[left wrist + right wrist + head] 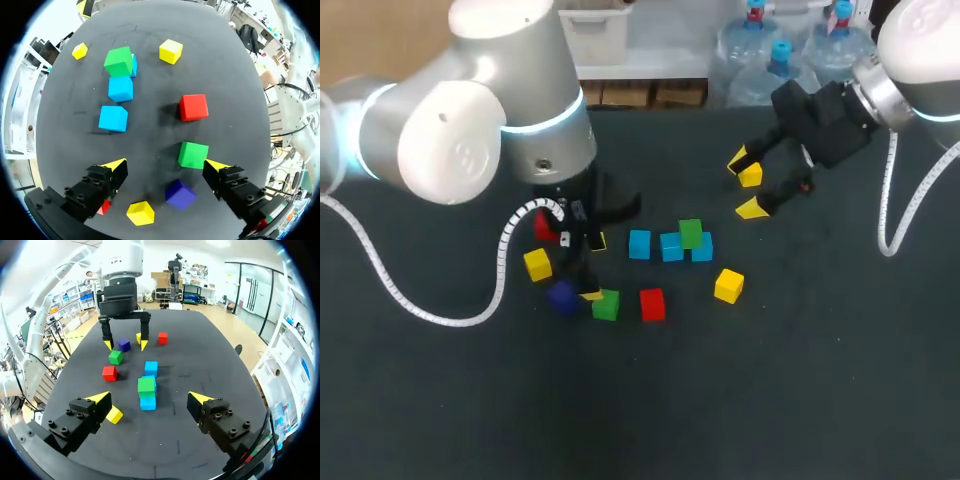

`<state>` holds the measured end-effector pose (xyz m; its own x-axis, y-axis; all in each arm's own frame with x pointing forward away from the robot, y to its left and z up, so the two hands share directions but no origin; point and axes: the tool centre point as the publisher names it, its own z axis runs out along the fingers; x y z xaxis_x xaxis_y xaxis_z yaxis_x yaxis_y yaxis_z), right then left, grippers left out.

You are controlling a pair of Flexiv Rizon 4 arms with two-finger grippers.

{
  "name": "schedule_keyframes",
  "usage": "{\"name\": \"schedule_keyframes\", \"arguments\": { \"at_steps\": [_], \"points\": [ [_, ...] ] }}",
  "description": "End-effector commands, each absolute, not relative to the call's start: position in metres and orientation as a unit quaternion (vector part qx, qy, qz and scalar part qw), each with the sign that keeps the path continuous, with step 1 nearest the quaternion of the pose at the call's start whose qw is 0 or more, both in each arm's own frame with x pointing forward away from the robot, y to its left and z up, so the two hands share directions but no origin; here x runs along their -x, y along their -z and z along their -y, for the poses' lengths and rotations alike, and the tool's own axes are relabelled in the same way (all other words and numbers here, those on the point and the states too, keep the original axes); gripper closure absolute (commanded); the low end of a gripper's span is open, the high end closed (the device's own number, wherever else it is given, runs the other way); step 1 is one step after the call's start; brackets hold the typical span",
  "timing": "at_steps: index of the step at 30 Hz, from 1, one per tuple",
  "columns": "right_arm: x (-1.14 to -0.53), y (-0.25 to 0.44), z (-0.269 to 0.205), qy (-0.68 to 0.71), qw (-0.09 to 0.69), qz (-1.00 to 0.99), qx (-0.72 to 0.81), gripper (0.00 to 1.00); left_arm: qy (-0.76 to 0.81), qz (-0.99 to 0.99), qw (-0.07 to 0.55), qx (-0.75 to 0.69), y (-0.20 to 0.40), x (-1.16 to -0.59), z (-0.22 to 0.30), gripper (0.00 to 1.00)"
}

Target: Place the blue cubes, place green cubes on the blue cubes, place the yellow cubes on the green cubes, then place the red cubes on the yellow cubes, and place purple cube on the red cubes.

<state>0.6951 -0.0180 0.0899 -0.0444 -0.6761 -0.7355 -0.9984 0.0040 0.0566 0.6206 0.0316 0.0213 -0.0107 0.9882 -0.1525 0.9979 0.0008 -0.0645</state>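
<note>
Three blue cubes [671,248] lie in a row near the middle of the tabletop [800,400]. One green cube [691,233] sits on top of the row at the end nearer the right arm. Whether it rests on a single blue cube or bridges two cannot be told. The green layer therefore looks like the step in hand.

The left claw [166,166] is spread wide and holds nothing. The loose green cube [193,155] lies between its fingers, close to one fingertip rather than centred. A purple cube [180,194] lies just beside that green cube, and a yellow cube [141,213] is near it under the claw. A red cube [193,107] lies a little ahead. The right claw [150,399] is also wide and empty, held above the tabletop beyond the blue row.

The next move probably calls for centring the left claw over the loose green cube, then lowering and closing on it without catching the purple cube. The cube would then be carried to the blue row and set down squarely beside the green one already there.
</note>
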Motion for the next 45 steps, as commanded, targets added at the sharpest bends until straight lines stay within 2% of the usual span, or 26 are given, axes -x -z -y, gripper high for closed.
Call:
{"name": "schedule_keyframes", "arguments": {
  "at_steps": [1,19,45],
  "points": [
    [-0.696,-0.089,0.018,-0.303,0.267,-0.656,0.638,0.0,0.075,-0.715,0.027,-0.694,-0.024,-0.614,-0.029,0.0],
    [-0.696,-0.089,0.018,-0.303,0.267,-0.656,0.638,0.0,0.072,-0.741,0.03,-0.666,-0.014,-0.589,-0.028,0.0],
    [-0.696,-0.089,0.018,-0.303,0.267,-0.656,0.638,0.0,0.09,-0.715,-0.001,-0.694,0.001,-0.598,-0.025,0.0]
  ]
}}
